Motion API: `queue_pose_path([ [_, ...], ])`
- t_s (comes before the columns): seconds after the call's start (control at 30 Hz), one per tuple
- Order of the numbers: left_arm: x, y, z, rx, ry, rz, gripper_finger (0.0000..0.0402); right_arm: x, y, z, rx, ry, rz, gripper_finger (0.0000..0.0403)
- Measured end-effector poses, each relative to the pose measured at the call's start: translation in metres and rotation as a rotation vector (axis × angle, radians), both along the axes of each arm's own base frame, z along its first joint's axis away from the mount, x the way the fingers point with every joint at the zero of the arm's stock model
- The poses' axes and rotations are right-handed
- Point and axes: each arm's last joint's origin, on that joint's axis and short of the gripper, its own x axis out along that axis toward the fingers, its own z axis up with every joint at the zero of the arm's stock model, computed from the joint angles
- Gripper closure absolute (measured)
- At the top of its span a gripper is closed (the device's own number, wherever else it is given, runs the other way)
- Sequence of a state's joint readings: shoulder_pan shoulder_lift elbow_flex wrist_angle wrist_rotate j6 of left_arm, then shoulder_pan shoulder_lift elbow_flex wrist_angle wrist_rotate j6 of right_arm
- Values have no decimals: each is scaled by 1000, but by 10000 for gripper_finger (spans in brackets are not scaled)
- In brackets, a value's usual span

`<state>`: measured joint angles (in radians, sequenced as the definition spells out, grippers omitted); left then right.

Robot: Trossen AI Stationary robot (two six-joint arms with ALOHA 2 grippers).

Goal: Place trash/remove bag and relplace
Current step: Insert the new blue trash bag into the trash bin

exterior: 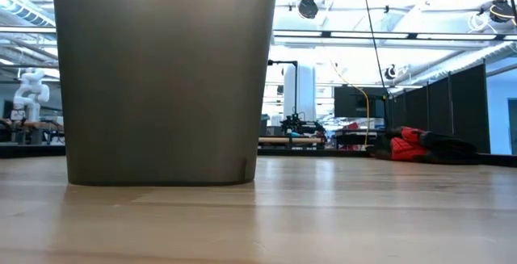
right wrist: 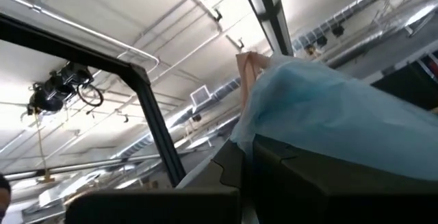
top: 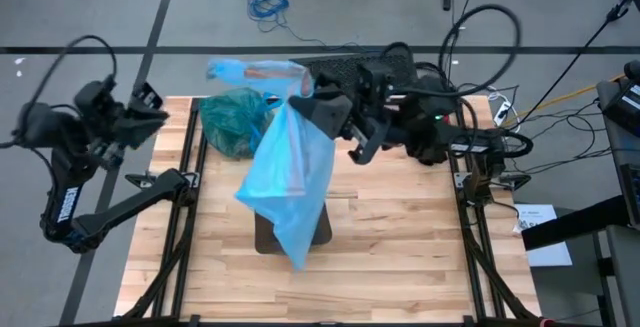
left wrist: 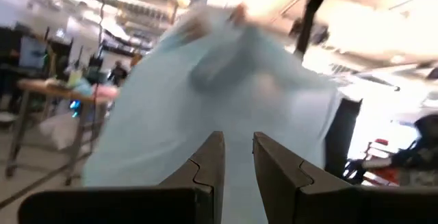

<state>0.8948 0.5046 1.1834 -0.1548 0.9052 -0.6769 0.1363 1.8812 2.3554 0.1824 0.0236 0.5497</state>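
Note:
My right gripper (top: pixel 312 105) is raised over the table's far middle, shut on a pale sky-blue plastic bag (top: pixel 290 172). This bag hangs over the brown bin (top: pixel 322 225), whose wall (exterior: pixel 161 78) fills the left of the low view. The dark teal-green bag (top: pixel 235 122) lies crumpled on the table at the far left, touched by no gripper. My left gripper (left wrist: pixel 238 166) is held up at the table's left edge (top: pixel 150 107), facing the sky-blue bag (left wrist: pixel 226 94). It is open by a narrow gap with nothing between its fingers. The trash is out of view. My right gripper holds the sky-blue bag by bunched plastic at its upper part (right wrist: pixel 301 107), which drapes over the fingers and hides the place of contact. The fingers come from the table's right, slanting upward. The bag hangs slack below, its lower tip (top: pixel 298 257) over the bin.
A lobe of the sky-blue bag (top: pixel 250 70) sticks out past the table's far edge. Cables and a blue cord (top: pixel 268 5) lie on the floor beyond. A red thing (exterior: pixel 408 145) lies far off at the right in the low view. Bare wood (top: pixel 400 257) lies near and right of the bin.

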Motion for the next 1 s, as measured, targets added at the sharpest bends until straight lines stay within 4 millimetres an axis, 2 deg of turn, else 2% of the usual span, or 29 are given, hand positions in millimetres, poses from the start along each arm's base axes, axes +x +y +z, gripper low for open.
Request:
queue_pose_path([
  [0.17, 0, 1, 18, -90, -105, -69, 327, 7, 0, -8, -25, 87, 22, 403],
  [0.33, 4, 6, 22, -172, -120, -101, 312, 10, 0, -13, -50, 136, 11, 403],
  [0.5, 4, 6, 27, 60, -186, -30, 288, 11, 0, -16, -56, 171, 8, 403],
  [0.7, 1, 2, 45, 331, -242, 74, 283, 13, -9, -16, -48, 178, -17, 403],
  [1.0, 8, 9, 56, 475, -197, 68, 283, 16, -29, -20, -24, 222, -98, 403],
])
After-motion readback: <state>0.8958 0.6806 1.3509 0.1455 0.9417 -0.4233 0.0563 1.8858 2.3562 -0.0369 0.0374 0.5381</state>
